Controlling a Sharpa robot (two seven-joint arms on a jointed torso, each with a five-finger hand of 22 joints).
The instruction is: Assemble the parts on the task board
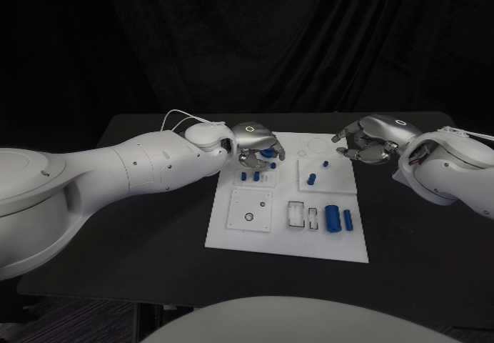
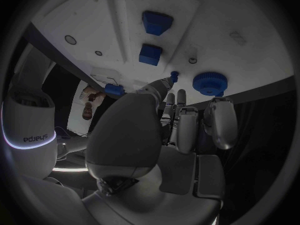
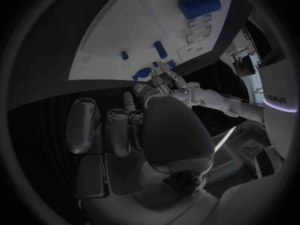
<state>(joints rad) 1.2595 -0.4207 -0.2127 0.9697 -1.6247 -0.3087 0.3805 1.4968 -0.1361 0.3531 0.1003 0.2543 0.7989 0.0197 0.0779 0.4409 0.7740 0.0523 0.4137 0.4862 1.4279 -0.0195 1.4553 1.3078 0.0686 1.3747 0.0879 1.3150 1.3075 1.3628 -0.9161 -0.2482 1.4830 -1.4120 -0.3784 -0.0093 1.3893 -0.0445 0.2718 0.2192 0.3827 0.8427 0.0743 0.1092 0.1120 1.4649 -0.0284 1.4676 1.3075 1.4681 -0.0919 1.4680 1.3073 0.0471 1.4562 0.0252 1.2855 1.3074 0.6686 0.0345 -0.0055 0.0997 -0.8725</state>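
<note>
From the head view, the white task board [image 1: 288, 236] lies in the middle of the black table [image 1: 134, 243], with bare table on both of its long sides and along its near edge. The left hand [image 1: 253, 145] hangs over the board's far left corner, its fingers bent down near a small blue peg, with a round blue gear [image 1: 270, 152] just beyond them; whether they press the peg I cannot tell. The right hand [image 1: 368, 141] hovers at the board's far right edge, fingers curled in with nothing seen in them. A large blue cylinder [image 1: 333, 217] and a slimmer blue pin [image 1: 348, 220] lie side by side near the board's right edge, well apart from both hands. In the left wrist view, the gear [image 2: 211, 82] sits just beyond the fingertips [image 2: 172, 83], near the board's edge, with two blue blocks [image 2: 150, 54] farther in. In the right wrist view, the right hand's fingers [image 3: 133, 103] hang together off the board's edge [image 3: 94, 77], holding nothing.
</note>
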